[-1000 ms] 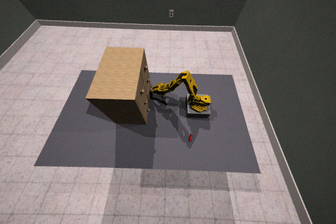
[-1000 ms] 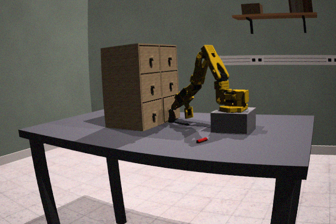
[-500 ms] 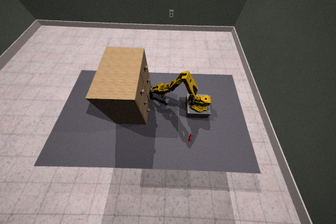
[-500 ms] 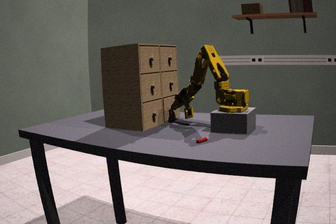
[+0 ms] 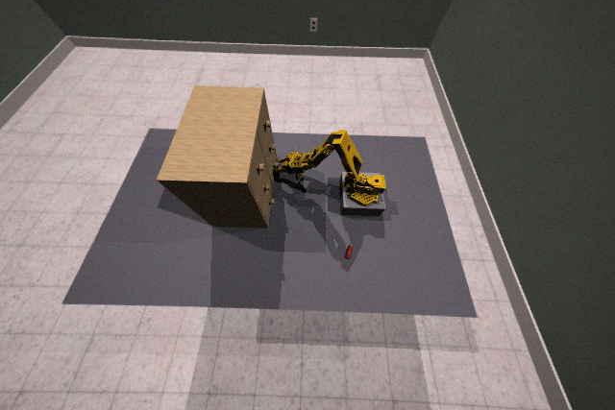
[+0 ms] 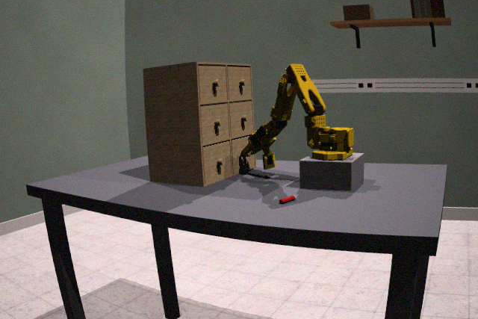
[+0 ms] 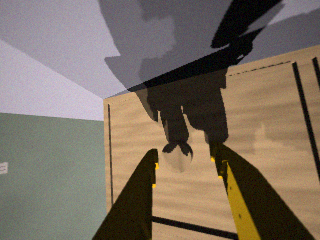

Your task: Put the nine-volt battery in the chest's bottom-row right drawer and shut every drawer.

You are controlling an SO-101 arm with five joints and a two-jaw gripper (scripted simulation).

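Observation:
The wooden chest (image 5: 218,132) (image 6: 173,122) has two columns of three drawers, and all its fronts look shut. The right drawer of the bottom row (image 6: 236,148) (image 7: 132,185) looks flush with the chest. My gripper (image 5: 276,168) (image 6: 243,164) (image 7: 184,151) is at this drawer, slightly open. In the wrist view the round knob (image 7: 179,161) shows between the two fingertips, with a gap on either side, so they do not grip it. The nine-volt battery does not show in any view; the inside of the drawers is hidden.
A small red cylinder (image 5: 349,251) (image 6: 287,199) lies on the table (image 5: 397,277) (image 6: 347,215), on the near side of the arm's grey base block (image 5: 362,210) (image 6: 326,173). The other drawers' knobs stick out above and beside the gripper.

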